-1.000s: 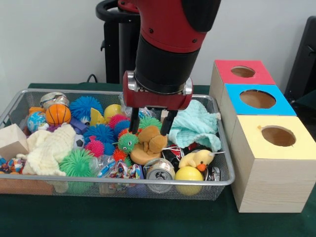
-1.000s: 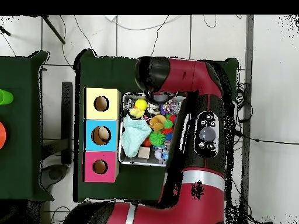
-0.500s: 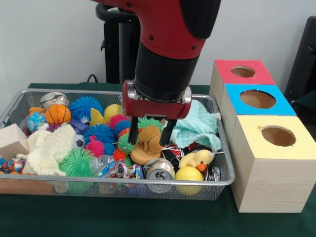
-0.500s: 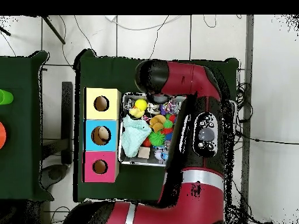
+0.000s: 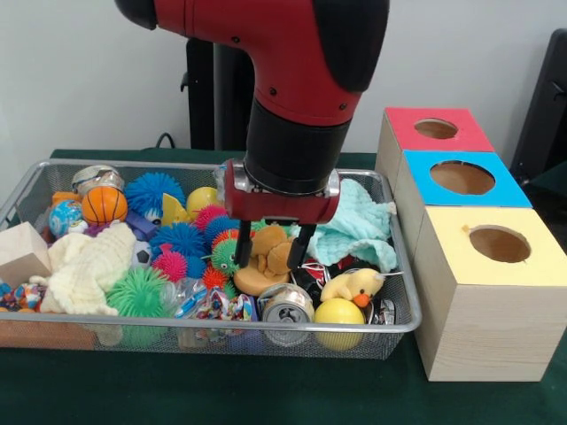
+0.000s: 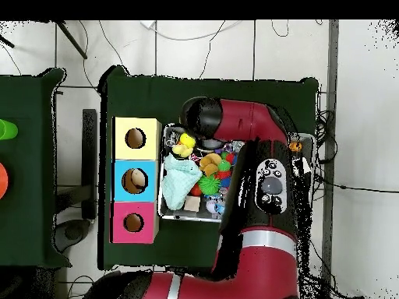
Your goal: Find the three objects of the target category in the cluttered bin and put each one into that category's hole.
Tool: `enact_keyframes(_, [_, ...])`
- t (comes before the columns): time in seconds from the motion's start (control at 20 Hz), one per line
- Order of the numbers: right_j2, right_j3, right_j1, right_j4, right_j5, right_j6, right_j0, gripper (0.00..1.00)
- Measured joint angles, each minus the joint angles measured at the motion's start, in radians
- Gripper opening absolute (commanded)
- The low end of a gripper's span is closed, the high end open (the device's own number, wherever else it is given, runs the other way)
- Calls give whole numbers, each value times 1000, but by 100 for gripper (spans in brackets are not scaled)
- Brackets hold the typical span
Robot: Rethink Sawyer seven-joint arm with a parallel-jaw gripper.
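Front view shows the gripper (image 5: 271, 253) lowered into the wire bin (image 5: 400, 324), its two black fingers (image 5: 242, 244) spread wide on either side of a brown plush toy (image 5: 267, 257); whether they touch the toy cannot be told. The toy lies near the bin's middle, just beside a green spiky ball with eyes (image 5: 227, 255) and above a dented can (image 5: 286, 304). A yellow plush duck (image 5: 353, 286) rests near the bin's front right corner with a yellow ball (image 5: 339, 312) just below it, and a mint green cloth (image 5: 354, 226) is draped toward the right wall. At the left lie a cream plush toy (image 5: 87, 266), a small basketball (image 5: 104, 204) and a wooden block (image 5: 21, 251). Beside the bin on the green bench (image 5: 266, 390) stand three boxes in a row, each with a round hole on top: yellow box (image 5: 498, 292) nearest, blue box (image 5: 461, 184) in the middle, red box (image 5: 431, 131) farthest.

Overhead view hides the gripper under the red arm (image 6: 261, 179), which also covers much of the bin. It does show the brown toy (image 6: 210, 163), the cloth (image 6: 181, 177) and the duck (image 6: 185, 142), and something pale inside the blue box's hole (image 6: 135, 181), which the front view does not show.
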Motion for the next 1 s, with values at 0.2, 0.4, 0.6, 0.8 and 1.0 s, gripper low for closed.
enact_keyframes(0.2, [0, 69, -24, 0, -40, 0, 0, 100])
enact_keyframes(0.4, [0, 120, -47, 0, -57, 0, 0, 100])
enact_keyframes(0.6, [0, 168, -75, 0, -71, 0, 0, 100])
enact_keyframes(0.8, [0, 210, -96, 0, -103, 0, -1, 100])
enact_keyframes(1.0, [0, 242, -105, 0, -153, 0, -2, 100])
